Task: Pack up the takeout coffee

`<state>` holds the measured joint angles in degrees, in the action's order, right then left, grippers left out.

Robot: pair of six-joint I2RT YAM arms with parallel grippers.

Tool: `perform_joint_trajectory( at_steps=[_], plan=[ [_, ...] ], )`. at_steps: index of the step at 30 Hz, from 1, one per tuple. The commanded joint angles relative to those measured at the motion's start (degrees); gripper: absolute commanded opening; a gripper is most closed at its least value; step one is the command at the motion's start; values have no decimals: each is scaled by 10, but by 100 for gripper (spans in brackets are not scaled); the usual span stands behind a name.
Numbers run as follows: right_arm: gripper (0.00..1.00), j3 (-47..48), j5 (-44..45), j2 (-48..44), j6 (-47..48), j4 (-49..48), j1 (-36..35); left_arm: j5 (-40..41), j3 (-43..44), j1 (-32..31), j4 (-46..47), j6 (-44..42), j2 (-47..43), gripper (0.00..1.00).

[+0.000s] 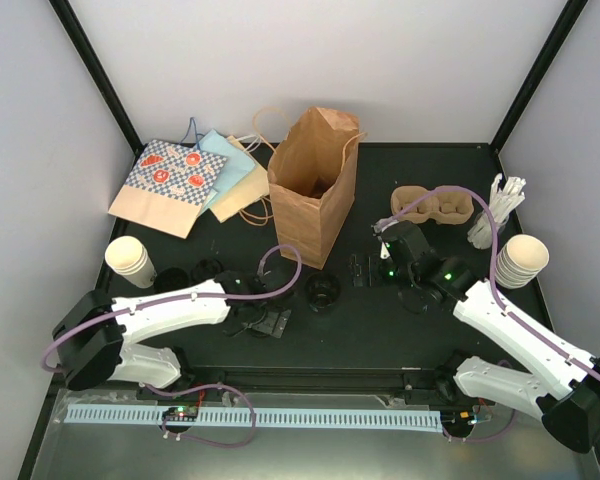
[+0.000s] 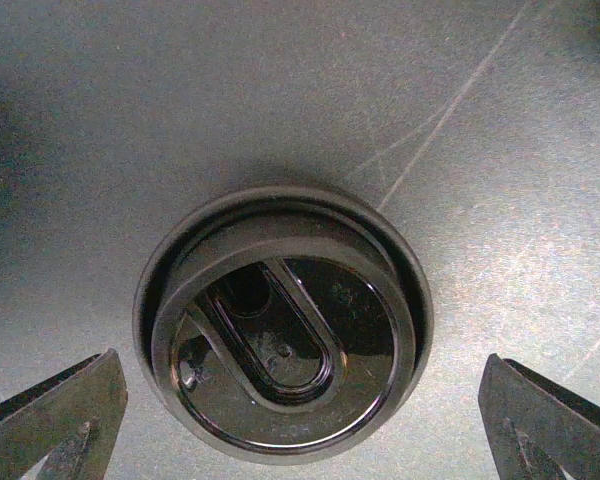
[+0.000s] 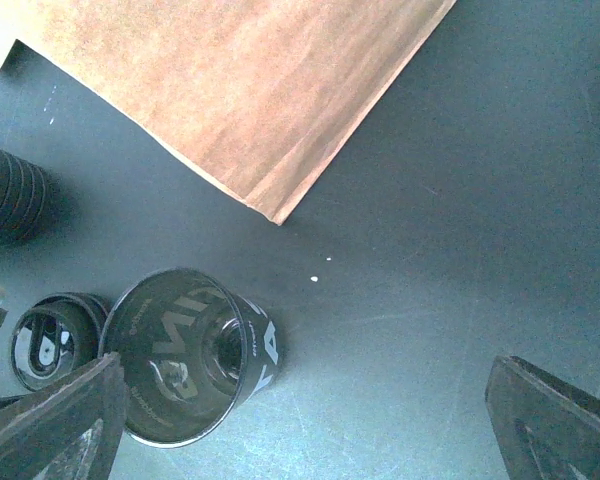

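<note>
A round black lid (image 2: 280, 320) lies flat on the dark table, between the wide-open fingers of my left gripper (image 2: 300, 440), which hovers just above it without touching. In the top view the left gripper (image 1: 263, 322) is front of centre. My right gripper (image 1: 360, 268) is open and empty beside the brown bag; its wrist view shows open fingertips (image 3: 555, 420) over bare table. Stacks of cream cups stand at the left (image 1: 130, 260) and right (image 1: 525, 258). The tan pulp carrier (image 1: 435, 205) sits at the back right. More black lids (image 1: 205, 270) lie left of centre.
An open brown paper bag (image 1: 315, 180) stands at the centre back, its corner in the right wrist view (image 3: 240, 90). A black cup with white lettering (image 3: 185, 355) stands near it (image 1: 322, 290). Flat paper bags (image 1: 180, 185) lie back left. White stirrers (image 1: 500, 210) stand back right.
</note>
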<state>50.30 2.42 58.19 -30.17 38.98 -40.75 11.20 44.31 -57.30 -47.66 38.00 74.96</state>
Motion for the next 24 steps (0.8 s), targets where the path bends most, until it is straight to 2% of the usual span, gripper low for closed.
perform_joint_trajectory(
  at_steps=[1,9,13,19,24],
  plan=[
    [100,-8,0,-3,10,-5,-1,9,-6,6,26,9,16,99],
    [100,-11,0,-4,11,-5,0,-2,-14,16,38,11,38,89],
    [100,-14,0,-4,10,-6,-1,2,-15,18,34,14,43,78],
    [100,-16,2,-4,10,-3,0,34,-8,18,5,23,44,68],
    [100,-16,2,-3,11,-5,0,29,17,18,-25,20,6,66]
  ],
)
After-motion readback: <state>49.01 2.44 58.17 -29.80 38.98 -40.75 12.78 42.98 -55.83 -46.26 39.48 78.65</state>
